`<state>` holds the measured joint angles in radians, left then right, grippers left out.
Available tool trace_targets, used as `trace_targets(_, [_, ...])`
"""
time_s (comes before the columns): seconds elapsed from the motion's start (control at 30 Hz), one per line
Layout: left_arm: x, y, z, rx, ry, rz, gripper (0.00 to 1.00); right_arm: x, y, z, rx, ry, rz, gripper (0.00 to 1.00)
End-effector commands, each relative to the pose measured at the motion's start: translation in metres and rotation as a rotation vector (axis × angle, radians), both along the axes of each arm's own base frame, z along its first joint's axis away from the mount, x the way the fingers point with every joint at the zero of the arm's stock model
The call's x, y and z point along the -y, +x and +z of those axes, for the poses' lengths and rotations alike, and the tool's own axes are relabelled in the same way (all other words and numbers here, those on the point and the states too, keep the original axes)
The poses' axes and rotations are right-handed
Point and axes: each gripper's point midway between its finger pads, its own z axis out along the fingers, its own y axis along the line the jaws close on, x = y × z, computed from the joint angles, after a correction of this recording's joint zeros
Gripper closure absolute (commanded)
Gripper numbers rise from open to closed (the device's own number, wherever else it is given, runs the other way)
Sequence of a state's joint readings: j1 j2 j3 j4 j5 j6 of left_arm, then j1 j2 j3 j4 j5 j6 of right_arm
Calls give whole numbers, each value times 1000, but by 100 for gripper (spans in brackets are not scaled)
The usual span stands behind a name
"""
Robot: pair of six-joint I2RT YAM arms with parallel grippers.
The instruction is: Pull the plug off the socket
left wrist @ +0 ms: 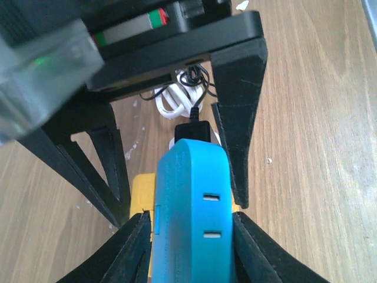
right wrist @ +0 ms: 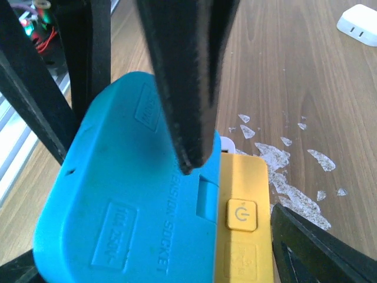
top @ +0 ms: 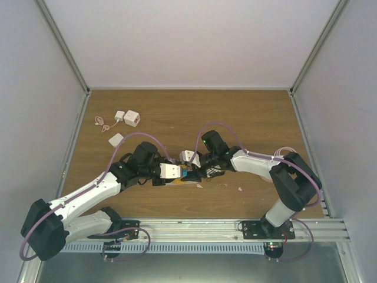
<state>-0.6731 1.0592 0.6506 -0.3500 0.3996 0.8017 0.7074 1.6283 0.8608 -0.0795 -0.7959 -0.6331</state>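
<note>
A blue extension socket (left wrist: 191, 200) with a yellow side (left wrist: 141, 194) is held up above the table's middle (top: 187, 173). My left gripper (left wrist: 191, 239) is shut on its blue body, one finger on each side. A black plug (left wrist: 194, 128) with a thin black cable sits in the socket's far end. My right gripper (right wrist: 147, 253) is open and straddles that end. Its fingers (left wrist: 235, 118) stand on either side of the plug without touching it. In the right wrist view the socket's blue face (right wrist: 118, 224) and its yellow power button (right wrist: 241, 214) fill the frame, and the plug is hidden.
White adapters (top: 131, 118) and a small white block (top: 115, 140) lie at the far left beside a thin pink cable (top: 103, 124). A coiled white cord (left wrist: 174, 103) lies beyond the plug. White flakes (right wrist: 283, 159) are scattered on the wood. Walls enclose the table.
</note>
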Motion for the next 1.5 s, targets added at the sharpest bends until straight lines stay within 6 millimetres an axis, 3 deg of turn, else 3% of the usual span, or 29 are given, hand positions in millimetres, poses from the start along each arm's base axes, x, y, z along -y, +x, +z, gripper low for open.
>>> trace_targets(0.0, [-1,2,5,-42,-12,33,65,-7,-5,12,-2,67,22,27])
trace_targets(0.27, [3,1,10,-141,-38,36,78,-8,-3,2,-12,57,16,32])
trace_targets(0.53, [5,-3,11,-196,-56,15,93,-6,-5,-12,-35,27,16,27])
trace_targets(0.8, [2,5,19,-232,-106,31,97,-5,-3,-23,-34,5,9,37])
trace_targets(0.93, [3,7,28,-254,-141,18,100,-5,-1,-25,-33,-1,5,47])
trace_targets(1.17, [4,8,49,-304,-220,-15,100,-3,-1,-31,-41,-20,0,53])
trace_targets(1.47, [-2,19,60,-369,-278,-4,100,-4,1,-35,-43,-33,-4,59])
